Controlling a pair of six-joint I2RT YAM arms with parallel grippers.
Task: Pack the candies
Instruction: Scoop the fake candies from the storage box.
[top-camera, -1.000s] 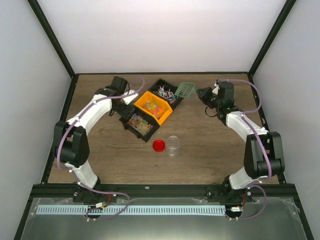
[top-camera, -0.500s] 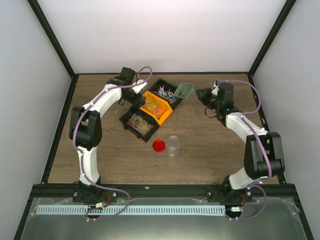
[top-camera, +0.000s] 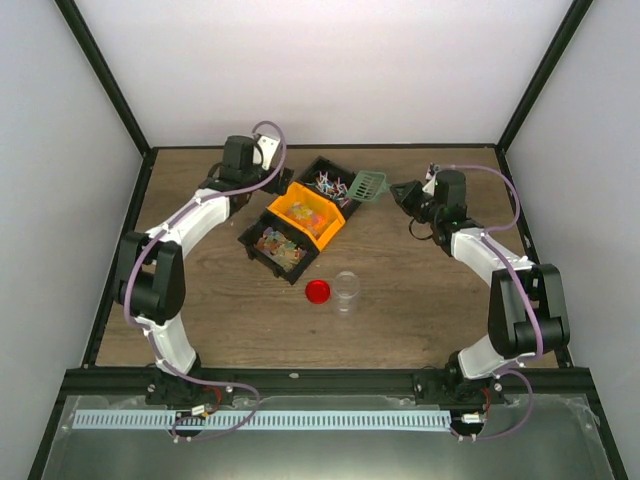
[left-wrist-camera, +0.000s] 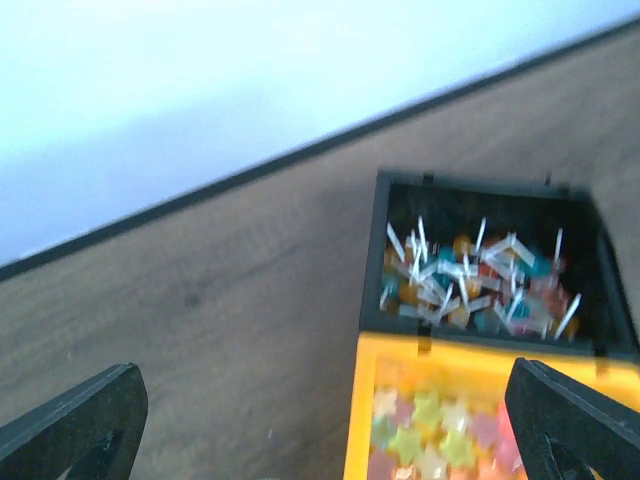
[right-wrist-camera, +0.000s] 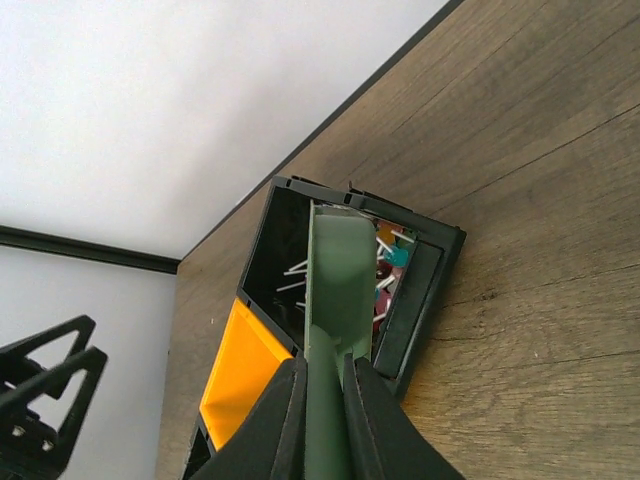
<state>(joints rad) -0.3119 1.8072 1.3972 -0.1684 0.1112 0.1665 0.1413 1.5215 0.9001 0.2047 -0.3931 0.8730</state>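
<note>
The candies lie in three joined bins. Thin stick candies (left-wrist-camera: 470, 275) fill the back black bin (top-camera: 325, 183), star candies (left-wrist-camera: 440, 440) the orange bin (top-camera: 310, 212), and mixed candies the front black bin (top-camera: 274, 245). My left gripper (top-camera: 265, 178) hovers at the bins' left end. Its fingers (left-wrist-camera: 85, 420) stand wide apart with nothing between them. My right gripper (right-wrist-camera: 325, 375) is shut on the handle of the green scoop (right-wrist-camera: 342, 270). The scoop's head (top-camera: 368, 184) hangs over the right end of the back black bin. A clear jar (top-camera: 347, 290) stands upright in front of the bins.
A round red lid (top-camera: 318, 291) lies on the wooden table just left of the jar. White walls and a black frame close in the back and both sides. My left gripper also shows at the left edge of the right wrist view.
My left gripper has opened wider and its arm has swung about near the bins' back-left end. The scoop in my right gripper has dipped slightly toward the back bin.
</note>
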